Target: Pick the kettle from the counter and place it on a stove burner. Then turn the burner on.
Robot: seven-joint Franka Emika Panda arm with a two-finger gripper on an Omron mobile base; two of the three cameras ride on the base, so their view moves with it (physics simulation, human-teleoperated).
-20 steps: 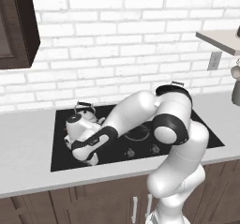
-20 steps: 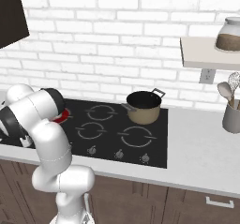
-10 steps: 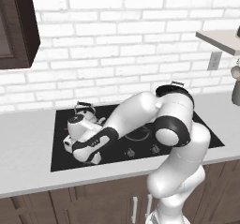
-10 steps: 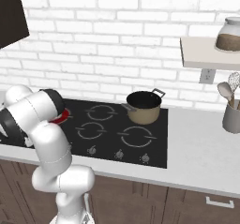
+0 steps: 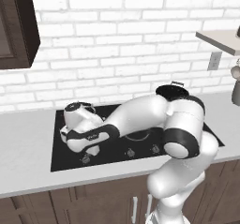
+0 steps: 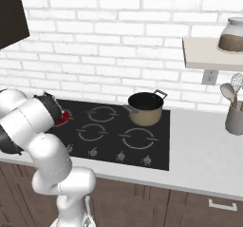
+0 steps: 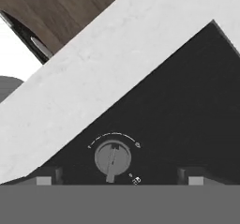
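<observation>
Arm stretched low over the stove (image 5: 140,148); gripper (image 7: 116,181) wide open, empty, raised clear of a knob (image 7: 112,157) at the stove's front edge.

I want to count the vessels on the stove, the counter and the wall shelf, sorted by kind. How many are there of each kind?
kettle: 1
pot: 1
jar: 1
utensil holder: 1
Total: 4

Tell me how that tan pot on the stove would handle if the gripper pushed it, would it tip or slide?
The pot looks squat and flat-bottomed, so it would probably slide rather than tip. The glass stove looks smooth, so likely little grip. Its side handles might catch and turn it.
</observation>
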